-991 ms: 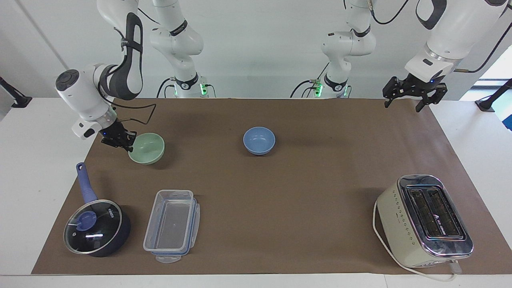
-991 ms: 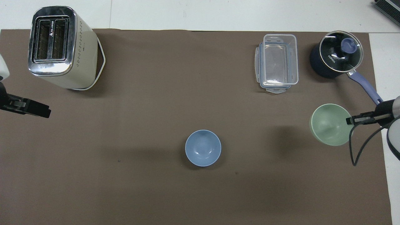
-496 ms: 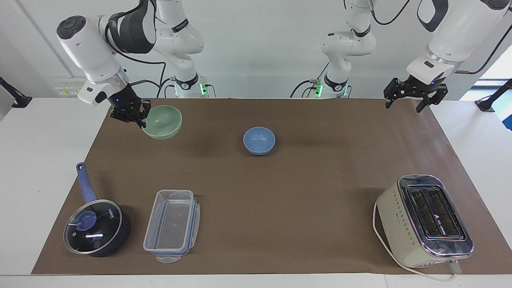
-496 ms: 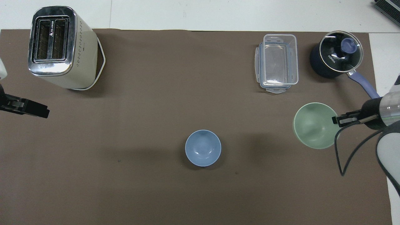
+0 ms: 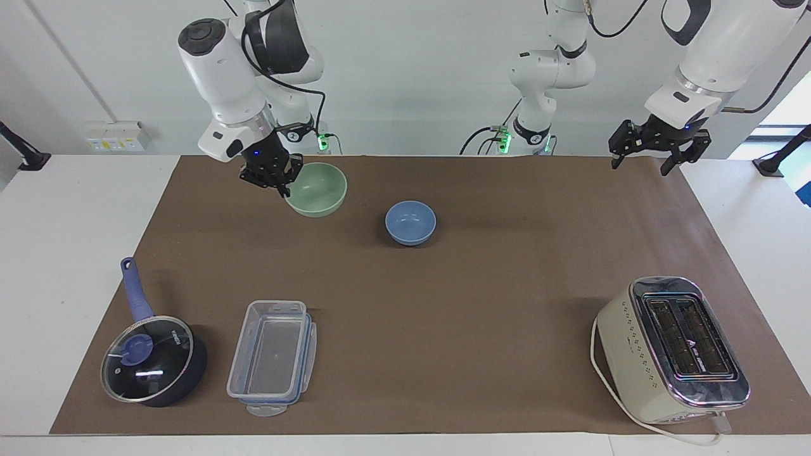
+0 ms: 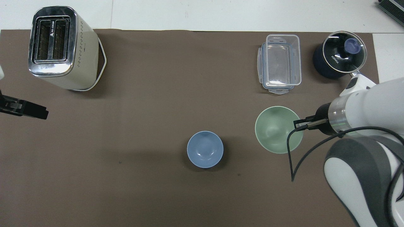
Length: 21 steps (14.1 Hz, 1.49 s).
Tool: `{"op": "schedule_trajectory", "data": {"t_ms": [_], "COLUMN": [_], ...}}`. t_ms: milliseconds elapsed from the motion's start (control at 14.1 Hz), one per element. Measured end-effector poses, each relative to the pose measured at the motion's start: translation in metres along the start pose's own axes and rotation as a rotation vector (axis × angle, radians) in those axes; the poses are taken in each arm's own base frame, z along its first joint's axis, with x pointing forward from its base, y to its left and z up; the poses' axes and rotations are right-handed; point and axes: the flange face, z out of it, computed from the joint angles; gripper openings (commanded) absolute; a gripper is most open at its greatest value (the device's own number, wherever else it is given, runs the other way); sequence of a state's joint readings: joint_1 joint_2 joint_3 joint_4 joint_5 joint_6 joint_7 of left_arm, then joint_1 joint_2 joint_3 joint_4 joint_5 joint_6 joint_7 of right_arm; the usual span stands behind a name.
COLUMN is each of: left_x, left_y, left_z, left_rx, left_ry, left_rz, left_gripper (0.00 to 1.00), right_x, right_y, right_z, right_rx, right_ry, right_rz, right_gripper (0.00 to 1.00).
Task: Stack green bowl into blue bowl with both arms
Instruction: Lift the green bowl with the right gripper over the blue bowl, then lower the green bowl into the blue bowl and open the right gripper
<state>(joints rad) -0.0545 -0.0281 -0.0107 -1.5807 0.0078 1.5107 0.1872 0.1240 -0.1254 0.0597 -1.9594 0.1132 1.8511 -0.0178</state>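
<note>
Green bowl [image 5: 315, 189] aloft over the bench [image 5: 405, 304], pinched at the rim by right tool [image 5: 280, 185], short of blue bowl [image 5: 410, 222]. Could slip: thin one-sided grip. Left tool [image 5: 641, 157] spread, waiting.

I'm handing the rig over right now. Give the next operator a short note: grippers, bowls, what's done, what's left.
Right gripper: shut on the rim of the green bowl, holding it in the air over the mat, toward the right arm's end from the blue bowl.
Left gripper: waits in the air over the mat's edge at the left arm's end, holding nothing.
Blue bowl: upright and empty on the mat, mid-table.
Done: green bowl picked up.
Left: carry it over the blue bowl, lower it in, release. The toaster, clear container and saucepan sit off that path.
</note>
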Motion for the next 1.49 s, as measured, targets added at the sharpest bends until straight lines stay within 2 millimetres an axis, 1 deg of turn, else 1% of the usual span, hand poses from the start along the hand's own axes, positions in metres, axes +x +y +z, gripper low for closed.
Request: {"op": "schedule_trajectory", "data": {"t_ms": [142, 283, 425, 566, 637, 708, 850, 1133, 1204, 1487], "left_x": [0.000, 0.000, 0.000, 0.000, 0.000, 0.000, 0.000, 0.000, 0.000, 0.000], "left_y": [0.000, 0.000, 0.000, 0.000, 0.000, 0.000, 0.000, 0.000, 0.000, 0.000], "left_z": [0.000, 0.000, 0.000, 0.000, 0.000, 0.000, 0.000, 0.000, 0.000, 0.000], "left_rx": [0.000, 0.000, 0.000, 0.000, 0.000, 0.000, 0.000, 0.000, 0.000, 0.000], "left_ry": [0.000, 0.000, 0.000, 0.000, 0.000, 0.000, 0.000, 0.000, 0.000, 0.000], "left_rz": [0.000, 0.000, 0.000, 0.000, 0.000, 0.000, 0.000, 0.000, 0.000, -0.001], "left_gripper": [1.00, 1.00, 1.00, 1.00, 1.00, 1.00, 1.00, 1.00, 1.00, 1.00], "right_x": [0.000, 0.000, 0.001, 0.002, 0.000, -0.002, -0.007, -0.011, -0.013, -0.025], "right_y": [-0.023, -0.054, -0.091, -0.124, -0.139, -0.150, -0.162, -0.163, -0.166, -0.182], "right_z": [0.005, 0.014, 0.030, 0.050, 0.062, 0.071, 0.084, 0.093, 0.098, 0.129], "right_rx": [0.001, 0.007, 0.037, 0.044, 0.044, 0.044, 0.042, 0.039, 0.040, 0.040], "right_ry": [-0.009, -0.010, -0.017, -0.016, -0.016, -0.019, -0.025, -0.032, -0.028, -0.015], "right_rz": [-0.006, 0.008, 0.027, 0.035, 0.037, 0.037, 0.033, 0.030, 0.024, -0.003], "right_gripper": [0.00, 0.00, 0.00, 0.00, 0.00, 0.00, 0.00, 0.00, 0.00, 0.00]}}
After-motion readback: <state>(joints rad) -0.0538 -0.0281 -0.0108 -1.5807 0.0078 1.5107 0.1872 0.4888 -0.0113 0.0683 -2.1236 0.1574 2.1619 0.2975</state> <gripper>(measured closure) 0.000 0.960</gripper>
